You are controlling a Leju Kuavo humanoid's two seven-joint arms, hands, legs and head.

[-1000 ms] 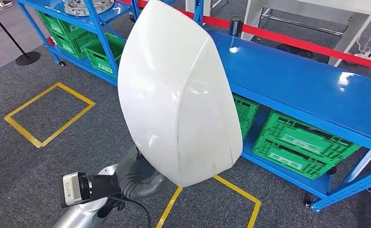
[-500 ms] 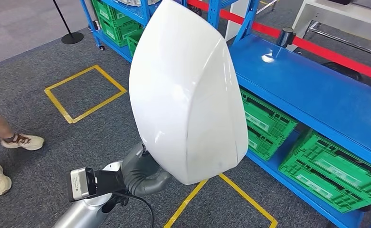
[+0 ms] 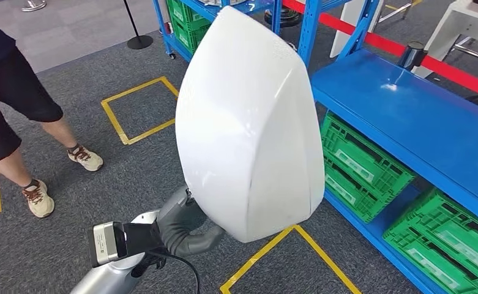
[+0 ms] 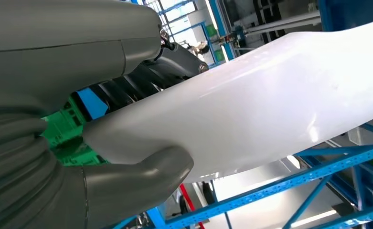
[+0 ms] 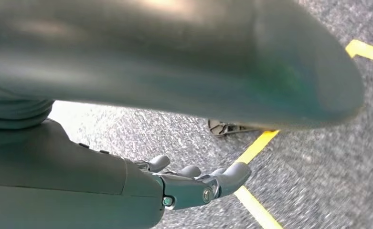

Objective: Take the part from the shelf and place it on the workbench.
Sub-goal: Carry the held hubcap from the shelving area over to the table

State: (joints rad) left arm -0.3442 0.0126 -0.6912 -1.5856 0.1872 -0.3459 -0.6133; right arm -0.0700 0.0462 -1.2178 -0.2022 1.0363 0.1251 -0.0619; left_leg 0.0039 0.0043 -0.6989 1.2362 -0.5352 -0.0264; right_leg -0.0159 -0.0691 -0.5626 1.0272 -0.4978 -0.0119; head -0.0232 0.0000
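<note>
The left hand (image 3: 184, 223) grips the lower edge of the large white part (image 3: 251, 122), thumb (image 4: 136, 179) pressed on one face and darker fingers (image 4: 175, 55) on the other. The part stands tilted in the air, above the grey floor (image 3: 126, 184) and just beside the blue table (image 3: 407, 122). The right hand (image 5: 194, 183) holds nothing, its fingers loosely curled and apart, over the floor's yellow tape (image 5: 256, 205). A person (image 3: 16, 104) stands nearby.

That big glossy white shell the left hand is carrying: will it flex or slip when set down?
The large glossy white curved shell probably stays stiff: it holds its shape from a grip at one end. Its sheen suggests it is slippery. The left hand grips low, so it may tip.
</note>
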